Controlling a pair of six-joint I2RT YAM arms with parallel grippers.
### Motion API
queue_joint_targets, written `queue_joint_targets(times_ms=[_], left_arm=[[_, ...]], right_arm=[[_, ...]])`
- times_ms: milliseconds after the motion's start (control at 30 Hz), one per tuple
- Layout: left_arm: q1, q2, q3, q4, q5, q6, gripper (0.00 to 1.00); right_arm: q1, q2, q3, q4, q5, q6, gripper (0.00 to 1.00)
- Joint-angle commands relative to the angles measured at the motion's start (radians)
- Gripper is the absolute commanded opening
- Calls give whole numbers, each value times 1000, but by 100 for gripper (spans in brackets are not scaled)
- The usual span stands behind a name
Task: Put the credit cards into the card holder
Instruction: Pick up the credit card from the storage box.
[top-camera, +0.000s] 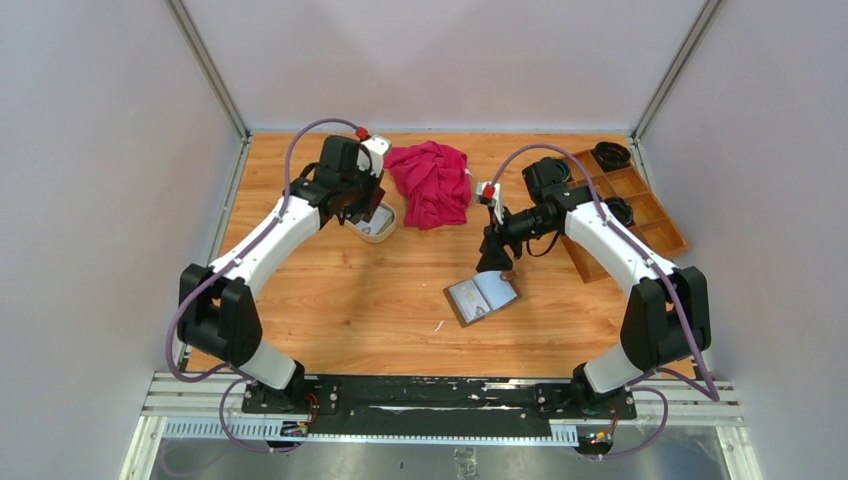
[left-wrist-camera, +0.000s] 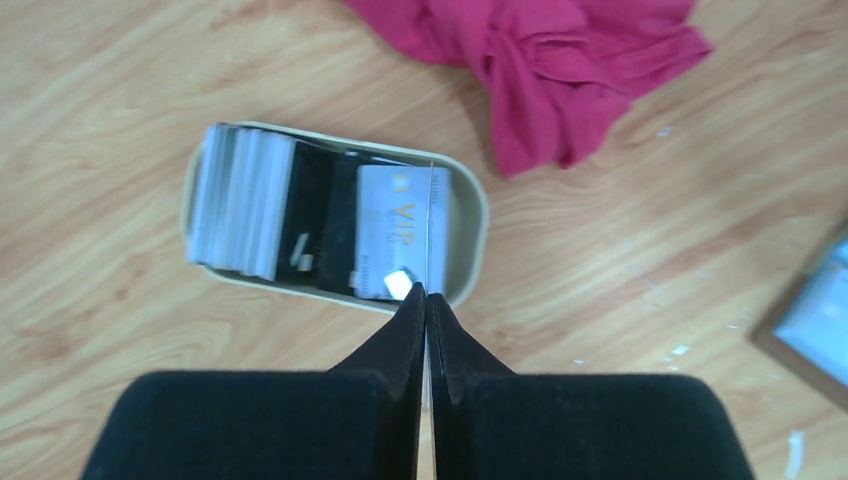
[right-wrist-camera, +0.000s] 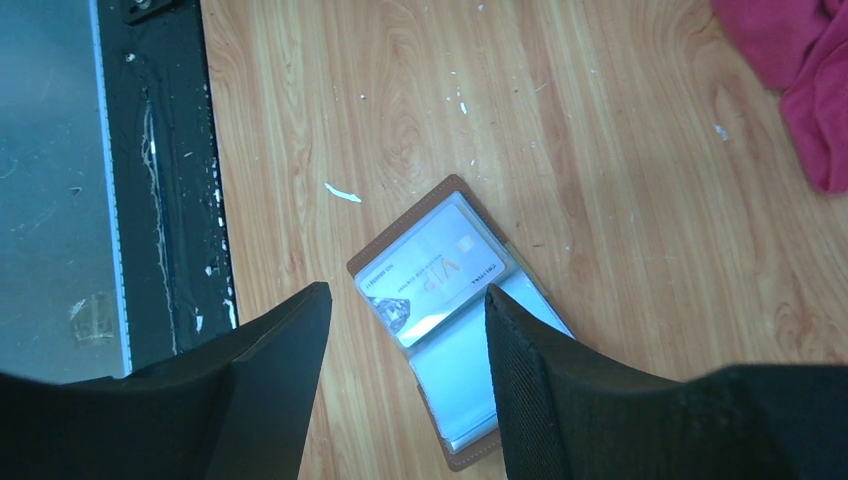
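Several credit cards (left-wrist-camera: 260, 210) in white, grey and dark tones stand packed in a beige oval dish (left-wrist-camera: 470, 240). My left gripper (left-wrist-camera: 427, 292) hangs well above the dish, shut on one credit card (left-wrist-camera: 431, 220) that shows only as a thin edge-on line. In the top view that gripper (top-camera: 366, 212) sits over the dish (top-camera: 380, 232). The brown card holder (right-wrist-camera: 450, 350) lies open on the table, a silver VIP card (right-wrist-camera: 430, 270) in its upper clear sleeve. Above it, my right gripper (right-wrist-camera: 406, 292) is open and holds nothing; the top view shows it (top-camera: 497, 264) at the holder's (top-camera: 480, 298) far edge.
A crumpled red cloth (top-camera: 432, 180) lies behind the dish. A wooden compartment tray (top-camera: 640, 215) with black items stands at the right wall. The black mounting rail (right-wrist-camera: 165, 150) runs along the table's near edge. White walls enclose three sides.
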Motion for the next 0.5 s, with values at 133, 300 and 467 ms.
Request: queue_joint_targets(times_ms=[133,300,467], left_arm=[[-5,-156,-251,357,393,-323,0],[-29,-204,-397,513,498,-463,0],[-91,-241,-463,592,525,-535,0]], right_arm=[[-20,-3,-66,141,-138,199,63],[-21,-12,-109,245,-192,313,64],[-30,-13,-148,363,-243,436,67]])
